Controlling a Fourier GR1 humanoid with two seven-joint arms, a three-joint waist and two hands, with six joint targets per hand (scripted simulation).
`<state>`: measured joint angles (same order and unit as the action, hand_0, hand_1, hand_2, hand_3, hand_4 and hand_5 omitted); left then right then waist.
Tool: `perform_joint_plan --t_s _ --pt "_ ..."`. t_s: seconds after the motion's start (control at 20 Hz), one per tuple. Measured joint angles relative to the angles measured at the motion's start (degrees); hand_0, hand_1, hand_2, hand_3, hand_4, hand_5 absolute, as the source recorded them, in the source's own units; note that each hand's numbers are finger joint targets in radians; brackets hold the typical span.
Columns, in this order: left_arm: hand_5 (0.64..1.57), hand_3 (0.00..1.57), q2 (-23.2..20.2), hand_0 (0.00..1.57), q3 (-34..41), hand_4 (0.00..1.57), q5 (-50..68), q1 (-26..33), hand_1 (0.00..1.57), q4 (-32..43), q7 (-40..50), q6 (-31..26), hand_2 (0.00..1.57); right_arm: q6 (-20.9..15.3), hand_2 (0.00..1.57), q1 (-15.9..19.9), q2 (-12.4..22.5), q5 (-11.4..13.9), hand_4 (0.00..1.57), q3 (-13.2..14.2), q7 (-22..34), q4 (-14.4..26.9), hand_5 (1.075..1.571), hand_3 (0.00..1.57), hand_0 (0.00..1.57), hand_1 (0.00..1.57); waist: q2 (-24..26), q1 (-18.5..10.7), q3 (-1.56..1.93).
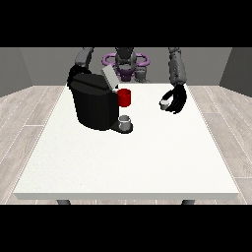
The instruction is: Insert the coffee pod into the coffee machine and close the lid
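Observation:
A black coffee machine [93, 102] stands on the white table [128, 162] at the view's left. Its grey lid [110, 77] is tilted up and open, and a red part [125, 97] shows at its front. A grey cup [125, 123] sits on the machine's base. The hand at the view's right [176, 100] hovers right of the machine with its fingers open beside a small grey coffee pod [164, 103]. Behind the machine, the arm at the view's left [82, 61] comes down, and its hand is hidden.
The table's front edge [128, 196] runs near the view's bottom. The robot's torso [126, 63] stands behind the table's far edge. A wood floor surrounds the table.

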<state>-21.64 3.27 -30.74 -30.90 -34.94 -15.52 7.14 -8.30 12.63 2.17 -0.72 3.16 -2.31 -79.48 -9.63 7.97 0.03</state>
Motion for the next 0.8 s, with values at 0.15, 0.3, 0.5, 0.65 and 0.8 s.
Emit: perform_joint_plan --t_s 0.15,0.3,0.5,0.65,0.8 --pt "1.571 0.78 -0.4 0.90 -0.4 0.31 -1.7 -0.8 0.90 1.1 -0.8 1.6 1.01 -0.2 0.00 0.1 -0.2 0.1 0.43 -0.1 -0.1 -0.3 1.571 0.00 0.00 0.00 -0.3 0.3 0.08" --pt "1.571 0.97 -1.6 1.11 -0.8 0.28 -3.2 -1.8 1.11 2.3 -0.9 1.4 1.17 -0.2 0.00 0.0 -0.5 0.1 0.42 -0.6 -0.6 -0.1 1.571 0.00 0.00 0.00 -0.8 0.5 0.05" --pt "1.571 1.41 -1.7 1.32 -1.4 0.55 -4.8 -2.0 1.32 2.7 -2.5 1.3 1.43 -0.4 0.00 0.8 -0.2 -0.7 0.44 0.7 -0.5 1.2 1.571 0.00 0.00 0.00 -0.2 -0.5 0.01" --pt "1.571 1.41 -1.9 1.48 -1.3 0.63 -4.7 -3.0 1.48 2.5 -4.1 -0.2 1.47 -0.3 0.00 -0.4 -0.5 -0.9 0.50 0.6 -1.0 1.9 1.571 0.00 0.00 0.00 0.7 -0.5 -0.03" --pt "1.571 1.35 -0.9 1.39 -1.9 0.58 -4.5 -5.7 1.39 0.6 -3.7 -3.2 1.41 -0.4 0.00 0.7 -0.2 -1.1 0.49 1.5 -1.6 4.4 1.571 0.00 0.00 0.00 1.7 -1.3 -0.02"
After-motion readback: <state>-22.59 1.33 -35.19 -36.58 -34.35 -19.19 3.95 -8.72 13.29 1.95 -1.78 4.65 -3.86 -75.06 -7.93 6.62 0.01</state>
